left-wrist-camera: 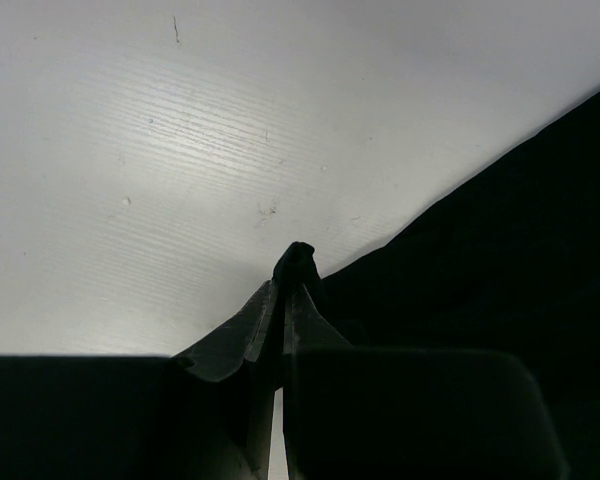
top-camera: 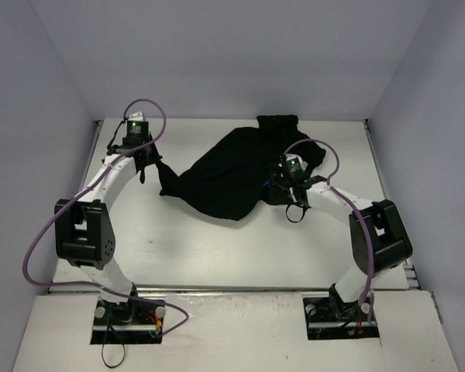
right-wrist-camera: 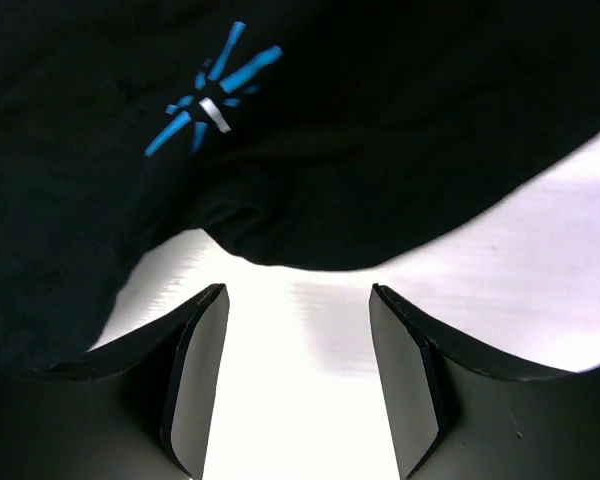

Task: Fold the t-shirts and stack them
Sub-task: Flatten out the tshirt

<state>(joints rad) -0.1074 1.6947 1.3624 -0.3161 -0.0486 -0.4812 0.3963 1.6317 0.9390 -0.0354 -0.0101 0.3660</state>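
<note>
The black t-shirt (top-camera: 232, 174) lies crumpled in the middle of the white table, stretching from the left gripper up to the far right. My left gripper (top-camera: 145, 161) is shut on a pinch of the shirt's left edge; in the left wrist view the fabric (left-wrist-camera: 296, 262) pokes out between the closed fingers (left-wrist-camera: 242, 335). My right gripper (top-camera: 288, 186) is open and empty at the shirt's right side. In the right wrist view its fingers (right-wrist-camera: 195, 370) hang over bare table just short of the shirt's hem (right-wrist-camera: 310, 245), near the blue starburst print (right-wrist-camera: 212, 95).
The white table (top-camera: 240, 256) is walled in by pale panels at the back and both sides. Purple cables (top-camera: 151, 105) loop off both arms. The arm bases stand at the near edge.
</note>
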